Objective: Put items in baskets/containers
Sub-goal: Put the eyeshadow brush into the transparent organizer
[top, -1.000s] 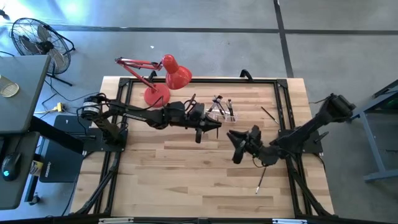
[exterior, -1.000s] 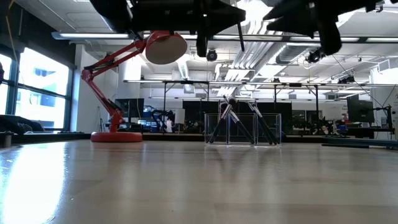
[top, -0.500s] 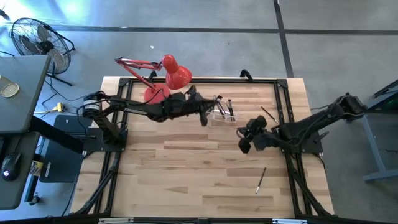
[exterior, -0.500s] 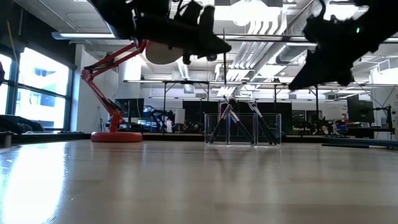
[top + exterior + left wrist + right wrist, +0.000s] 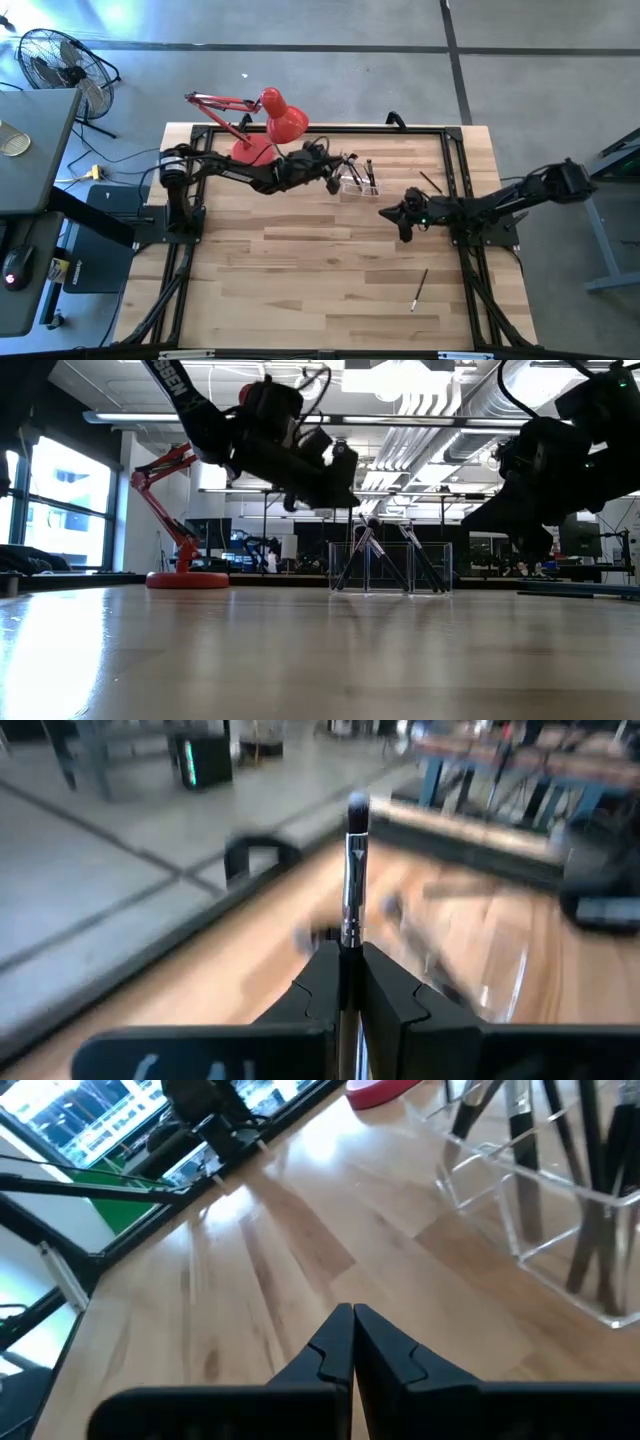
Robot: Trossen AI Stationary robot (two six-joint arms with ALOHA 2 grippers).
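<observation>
The clear plastic holder (image 5: 357, 180) stands on the far middle of the table with several brushes leaning upright in it. It also shows in the low view (image 5: 390, 567) and the right wrist view (image 5: 540, 1210). My left gripper (image 5: 335, 174) hovers just left of the holder, shut on one brush (image 5: 352, 870) with a silver ferrule and a dark bristle tip. My right gripper (image 5: 403, 220) is shut and empty (image 5: 352, 1325), low over the table to the near right of the holder. Two loose brushes lie flat on the table, one (image 5: 432, 183) right of the holder and one (image 5: 420, 289) near the front. My left gripper pinches the brush between its two fingers on the handle just behind the silver ferrule (image 5: 350, 932). The fingers lie along the brush, so the ferrule and bristle tip (image 5: 357, 812) stick out past the fingertips. The brush is lifted clear of the table.
A red desk lamp (image 5: 270, 120) stands on its round base (image 5: 187, 579) at the far left, close behind my left arm. A black frame (image 5: 455, 180) runs around the table. Bare wood (image 5: 290, 270) spreads across the near half.
My left gripper has moved toward the far edge, up to the holder's left side, and has tipped over. My right gripper has drawn back toward the right and far side and come lower over the table.
</observation>
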